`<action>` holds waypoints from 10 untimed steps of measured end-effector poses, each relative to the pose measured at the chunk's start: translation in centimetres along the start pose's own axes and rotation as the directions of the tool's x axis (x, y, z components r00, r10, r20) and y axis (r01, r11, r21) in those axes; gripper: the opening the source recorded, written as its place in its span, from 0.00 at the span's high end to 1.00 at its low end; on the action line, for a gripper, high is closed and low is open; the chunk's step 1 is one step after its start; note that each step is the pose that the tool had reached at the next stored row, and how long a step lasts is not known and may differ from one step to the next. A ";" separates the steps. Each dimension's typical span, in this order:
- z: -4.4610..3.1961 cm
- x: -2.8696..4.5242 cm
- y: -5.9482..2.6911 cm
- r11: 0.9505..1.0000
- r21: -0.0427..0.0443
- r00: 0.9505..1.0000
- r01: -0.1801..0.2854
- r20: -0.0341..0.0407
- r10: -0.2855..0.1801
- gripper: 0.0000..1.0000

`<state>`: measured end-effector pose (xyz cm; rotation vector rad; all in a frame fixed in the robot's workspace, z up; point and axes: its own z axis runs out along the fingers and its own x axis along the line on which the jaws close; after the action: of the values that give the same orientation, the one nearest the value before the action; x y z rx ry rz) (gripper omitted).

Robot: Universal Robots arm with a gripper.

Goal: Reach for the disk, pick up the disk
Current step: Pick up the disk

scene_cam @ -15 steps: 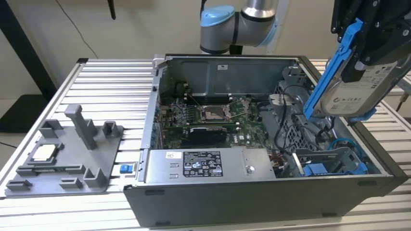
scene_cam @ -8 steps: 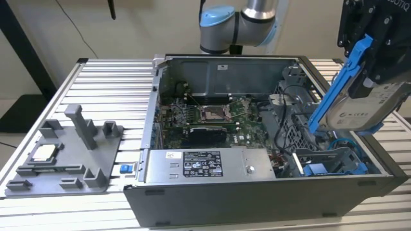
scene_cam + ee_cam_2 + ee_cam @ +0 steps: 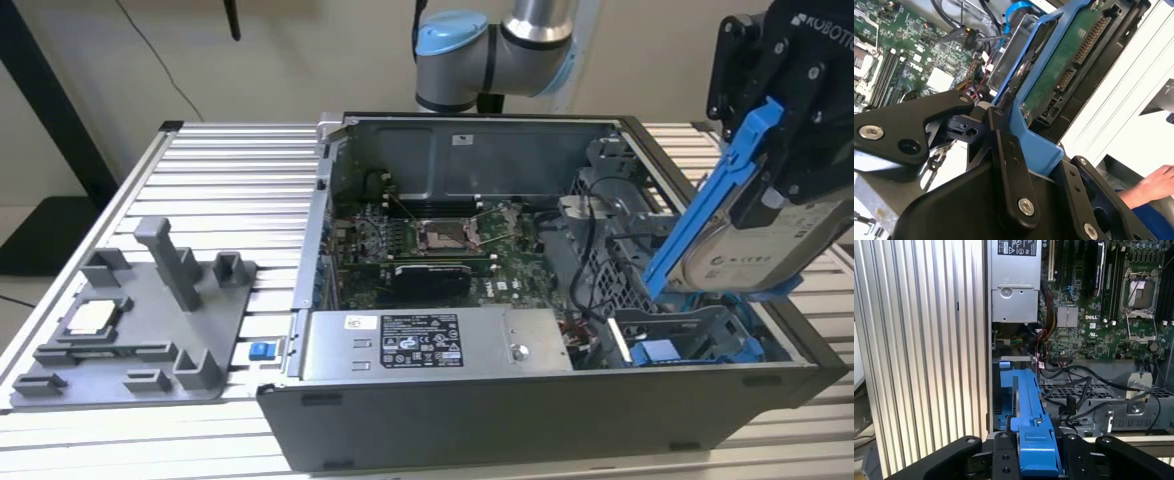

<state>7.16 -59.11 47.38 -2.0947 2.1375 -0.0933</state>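
We have the disk (image 3: 761, 235) clamped in the gripper (image 3: 787, 120), lifted clear and tilted above the drive bay (image 3: 694, 335) at the exterior view's right of the open computer case (image 3: 534, 420). The grip sits on the blue bracket (image 3: 1029, 430) rather than the metal body — plastic could flex and let the drive slip. Cables (image 3: 1079, 385) lie just below, so a snag looks possible. A person's hand (image 3: 1154, 185) is near in the second wrist view — little room on that side.
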 end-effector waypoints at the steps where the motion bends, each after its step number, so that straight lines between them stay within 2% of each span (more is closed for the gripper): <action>1: 0.14 0.04 0.02 1.000 0.000 1.000 0.000 0.000 0.000 1.00; 10: 1.70 0.19 0.25 1.000 0.000 1.000 0.000 -0.001 0.000 1.00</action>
<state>7.16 -59.19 45.65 -2.0953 2.1382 -0.0948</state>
